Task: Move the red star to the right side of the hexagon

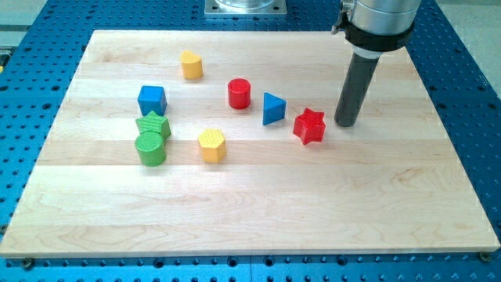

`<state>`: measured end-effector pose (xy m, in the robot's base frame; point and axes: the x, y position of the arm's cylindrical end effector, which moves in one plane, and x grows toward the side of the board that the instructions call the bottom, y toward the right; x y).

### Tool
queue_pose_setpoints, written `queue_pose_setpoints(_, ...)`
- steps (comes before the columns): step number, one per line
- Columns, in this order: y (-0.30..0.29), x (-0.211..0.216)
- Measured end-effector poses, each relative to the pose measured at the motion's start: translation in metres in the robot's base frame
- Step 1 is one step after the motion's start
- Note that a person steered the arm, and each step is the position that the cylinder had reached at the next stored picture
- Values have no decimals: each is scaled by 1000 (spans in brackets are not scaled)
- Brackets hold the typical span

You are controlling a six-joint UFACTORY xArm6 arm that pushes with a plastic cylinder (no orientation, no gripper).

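The red star (309,125) lies on the wooden board right of centre. The yellow hexagon (211,145) lies to its left and a little lower, well apart from it. My tip (346,123) rests on the board just to the right of the red star, with a small gap between them. The rod rises straight up to the arm at the view's top right.
A blue triangle (273,108) sits just left of the red star. A red cylinder (239,93), a yellow block (192,64), a blue cube (152,99), a green star (153,124) and a green cylinder (150,148) lie further left. The board (250,227) lies on a blue perforated table.
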<state>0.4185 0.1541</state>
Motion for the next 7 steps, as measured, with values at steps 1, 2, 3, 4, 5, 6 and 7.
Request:
queue_pose_setpoints(1,5,-11)
queue_pose_setpoints(2,-3,-26)
queue_pose_setpoints(3,-30,-16)
queue_pose_setpoints(4,-56,25)
queue_pose_setpoints(5,-52,36)
queue_pose_setpoints(6,-5,74)
queue_pose_setpoints(7,-17,147)
